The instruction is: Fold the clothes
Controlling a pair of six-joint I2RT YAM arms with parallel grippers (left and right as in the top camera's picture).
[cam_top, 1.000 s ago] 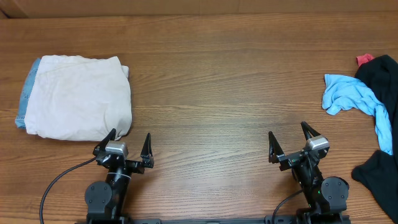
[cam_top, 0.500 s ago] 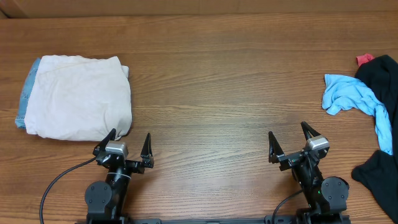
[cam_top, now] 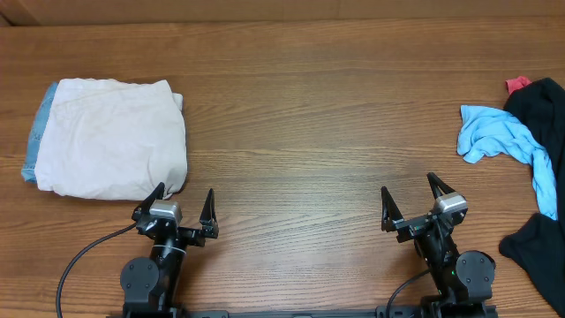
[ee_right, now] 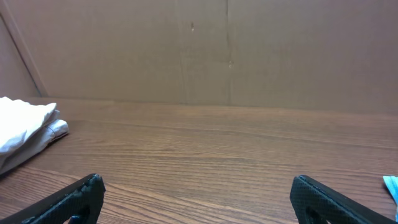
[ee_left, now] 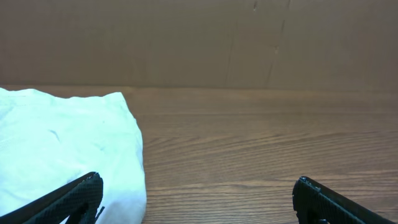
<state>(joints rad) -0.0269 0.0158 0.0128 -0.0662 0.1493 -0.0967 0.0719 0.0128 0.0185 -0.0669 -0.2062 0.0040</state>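
Note:
A folded cream garment (cam_top: 110, 137) lies at the left of the table on a light blue one (cam_top: 33, 146); it also shows in the left wrist view (ee_left: 62, 143) and the right wrist view (ee_right: 22, 127). A crumpled black T-shirt (cam_top: 540, 115) lies at the right edge with a light blue garment (cam_top: 499, 137) and a red one (cam_top: 516, 84). My left gripper (cam_top: 183, 203) is open and empty just in front of the cream pile. My right gripper (cam_top: 410, 196) is open and empty, left of the black T-shirt.
The wooden table (cam_top: 300, 124) stretches between the two clothes piles. A brown cardboard wall (ee_left: 199, 43) stands along the far edge. A black cable (cam_top: 84, 256) runs from the left gripper.

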